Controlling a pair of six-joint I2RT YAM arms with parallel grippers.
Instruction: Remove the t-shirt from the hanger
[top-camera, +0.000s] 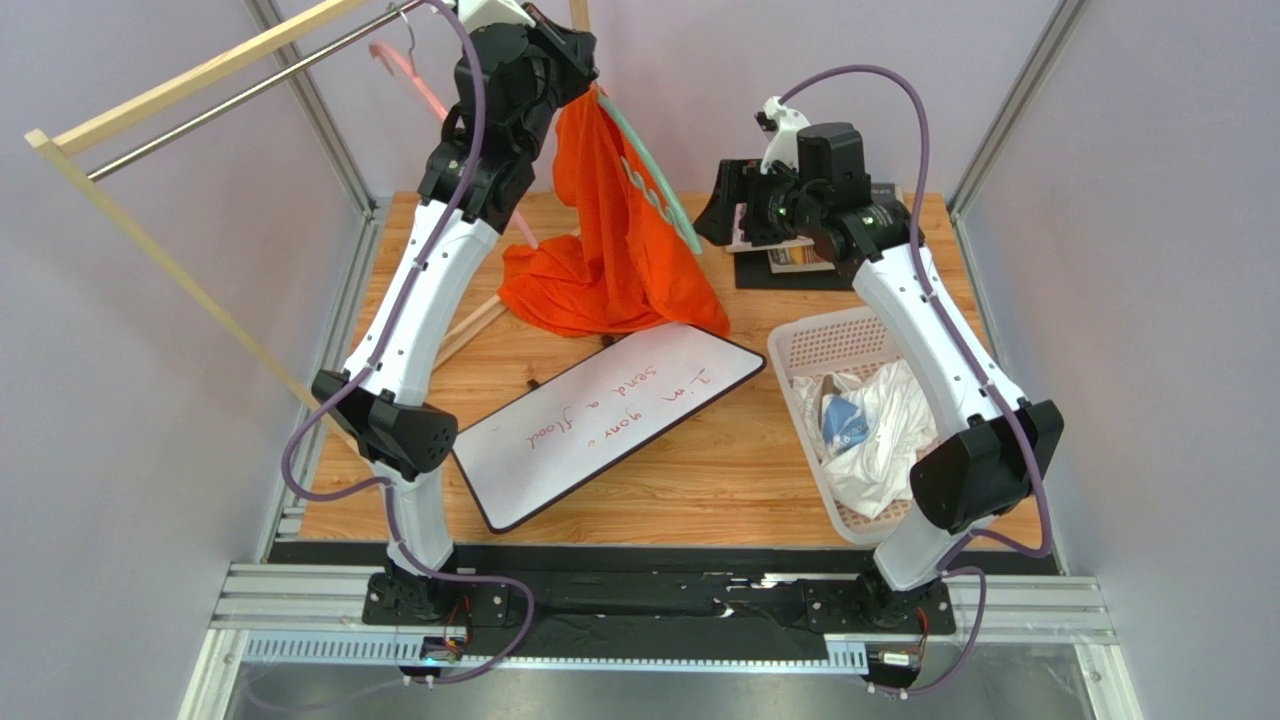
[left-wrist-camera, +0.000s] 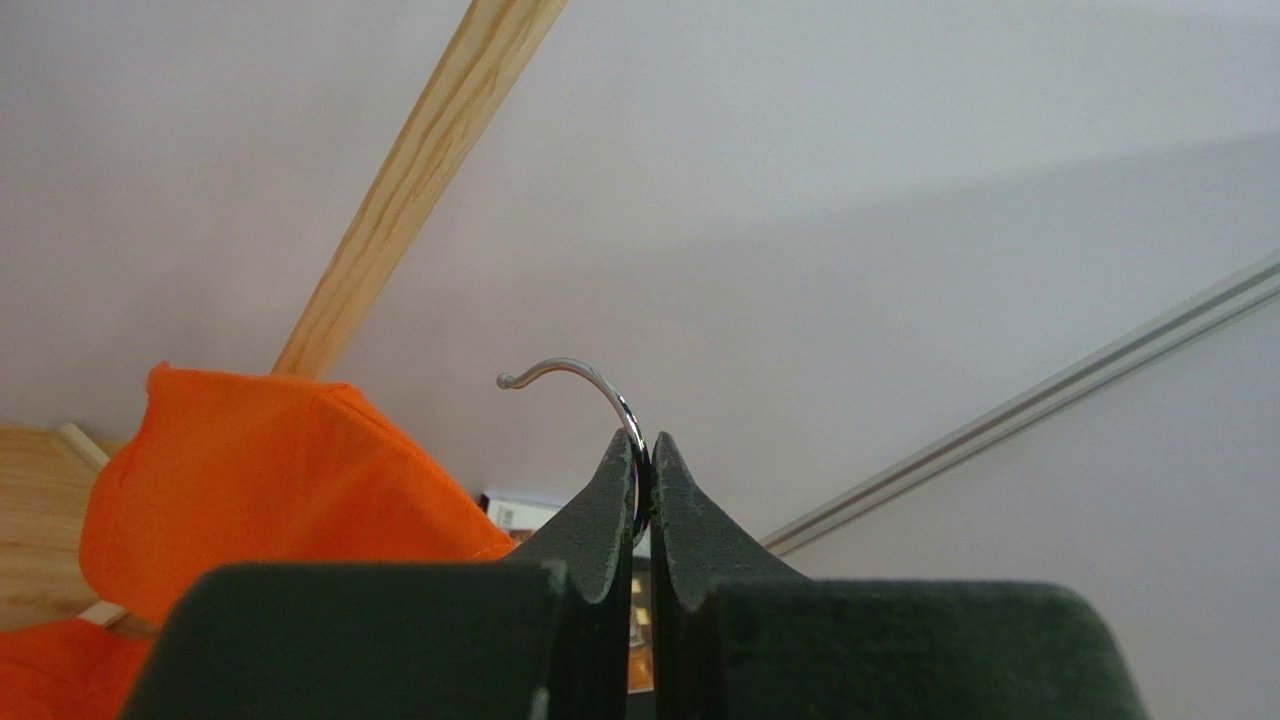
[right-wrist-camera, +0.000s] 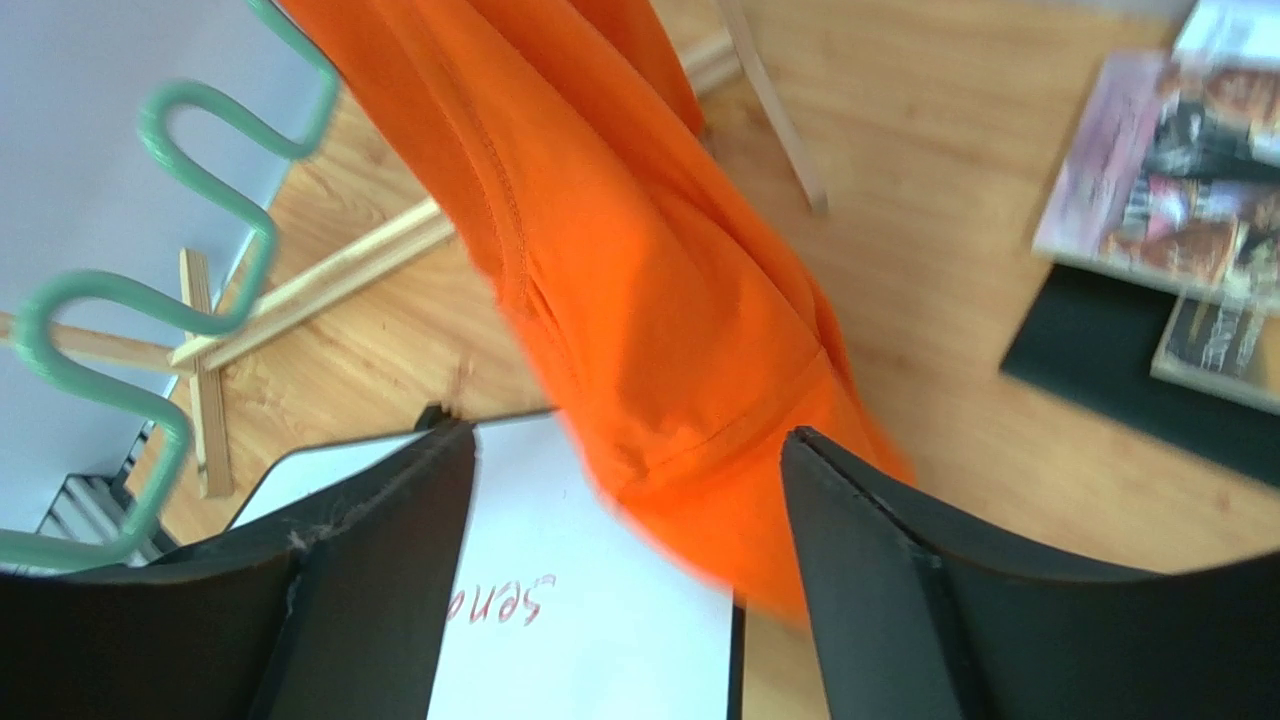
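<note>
Left arm holding the hanger up by its hook, orange shirt half on the table

Left gripper (left-wrist-camera: 642, 450) is pinched tight on the metal hook (left-wrist-camera: 579, 375) of the one mint-green hanger (top-camera: 666, 183); from above, the arm hides the fingers and the hook runs out of frame. The single orange t-shirt (top-camera: 613, 248) drapes off that hanger, its bottom bunched on the wooden table (top-camera: 751, 450) at the far edge of the whiteboard (top-camera: 601, 420). How it sits on the hanger I can't tell. Right gripper (right-wrist-camera: 627, 438) is spread wide with the shirt showing between its fingers, contact unclear. Whiteboard has red handwriting, upside down; only "Send" reads. One white basket (top-camera: 796, 348) of pale laundry, a few magazines (top-camera: 796, 258) with titles too small to read, and a pink hanger (top-camera: 409, 72) on the rack (top-camera: 196, 90), partly hidden.
</note>
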